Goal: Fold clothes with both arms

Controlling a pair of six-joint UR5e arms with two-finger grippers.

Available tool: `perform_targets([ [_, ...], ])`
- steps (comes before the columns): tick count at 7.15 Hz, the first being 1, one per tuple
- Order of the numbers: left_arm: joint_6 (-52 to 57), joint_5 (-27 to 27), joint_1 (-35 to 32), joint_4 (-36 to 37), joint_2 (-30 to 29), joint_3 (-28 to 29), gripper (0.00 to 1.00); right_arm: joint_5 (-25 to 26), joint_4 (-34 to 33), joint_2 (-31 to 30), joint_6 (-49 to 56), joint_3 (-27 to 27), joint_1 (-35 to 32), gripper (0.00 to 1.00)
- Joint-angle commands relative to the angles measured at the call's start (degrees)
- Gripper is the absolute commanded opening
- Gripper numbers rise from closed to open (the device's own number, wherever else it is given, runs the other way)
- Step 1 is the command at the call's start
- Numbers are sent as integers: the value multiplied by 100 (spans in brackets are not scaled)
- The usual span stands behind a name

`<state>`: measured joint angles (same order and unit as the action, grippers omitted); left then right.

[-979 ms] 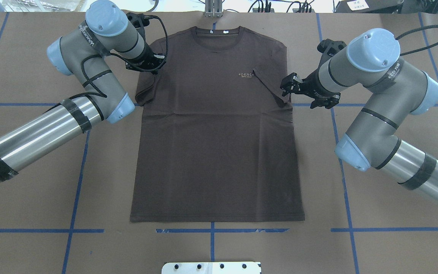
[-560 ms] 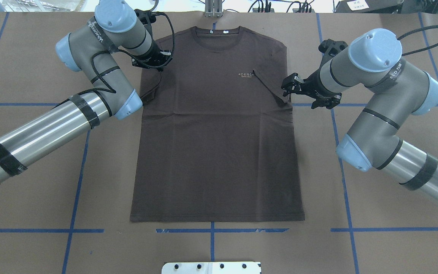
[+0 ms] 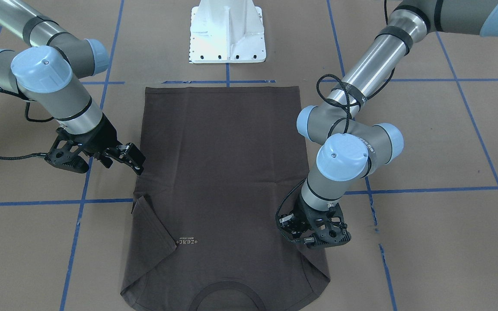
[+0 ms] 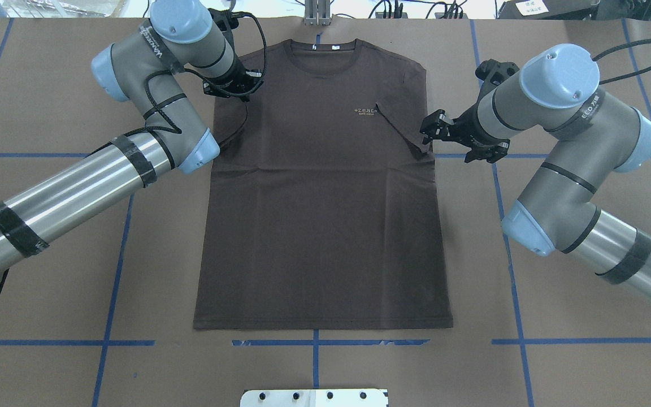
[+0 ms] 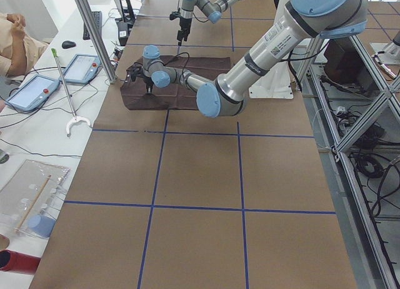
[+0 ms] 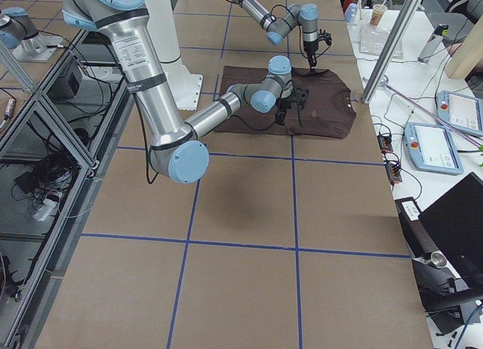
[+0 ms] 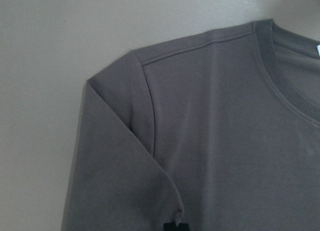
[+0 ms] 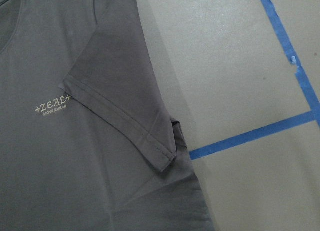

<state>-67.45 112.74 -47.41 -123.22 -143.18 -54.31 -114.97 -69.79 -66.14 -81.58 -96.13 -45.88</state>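
The dark brown-grey T-shirt (image 4: 325, 215) lies flat on the brown table, collar at the far side; it also shows in the front view (image 3: 223, 151). Its right sleeve (image 4: 402, 127) is folded in onto the chest beside the pale lettering (image 8: 52, 105). My right gripper (image 4: 428, 129) is open and empty, just off the shirt's right edge by that sleeve. My left gripper (image 4: 239, 86) is over the left shoulder. In the left wrist view the left sleeve (image 7: 115, 171) is turned in over the body, its hem corner at a black fingertip (image 7: 172, 226). The gripper looks shut on it.
The white pedestal base (image 3: 227, 34) stands at the near edge behind the hem. Blue tape lines (image 4: 314, 342) grid the table. A metal post (image 4: 317, 14) and cables sit past the collar. Tablets (image 5: 37, 89) and a person's arm are beyond the far side.
My left gripper has moved right and slightly away, and the sleeve has come in with it. The right gripper has barely shifted.
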Motion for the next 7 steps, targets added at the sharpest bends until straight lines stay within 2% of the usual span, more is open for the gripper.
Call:
perform_targets([
  [1, -110, -77, 48, -9, -130, 113, 0, 10, 0, -30, -7, -11, 9, 100],
  [4, -181, -200, 144, -141, -140, 202, 0, 10, 0, -30, -60, -19, 9, 100],
  [5, -181, -235, 162, -176, -131, 202, 13, 10, 9, -30, -69, -28, 9, 100],
  [6, -181, -226, 162, -168, -122, 167, 60, 10, 9, -22, -69, -37, 9, 100],
  [7, -207, -226, 162, -167, -96, 62, 67, 19, 9, -13, -86, -37, 9, 100],
])
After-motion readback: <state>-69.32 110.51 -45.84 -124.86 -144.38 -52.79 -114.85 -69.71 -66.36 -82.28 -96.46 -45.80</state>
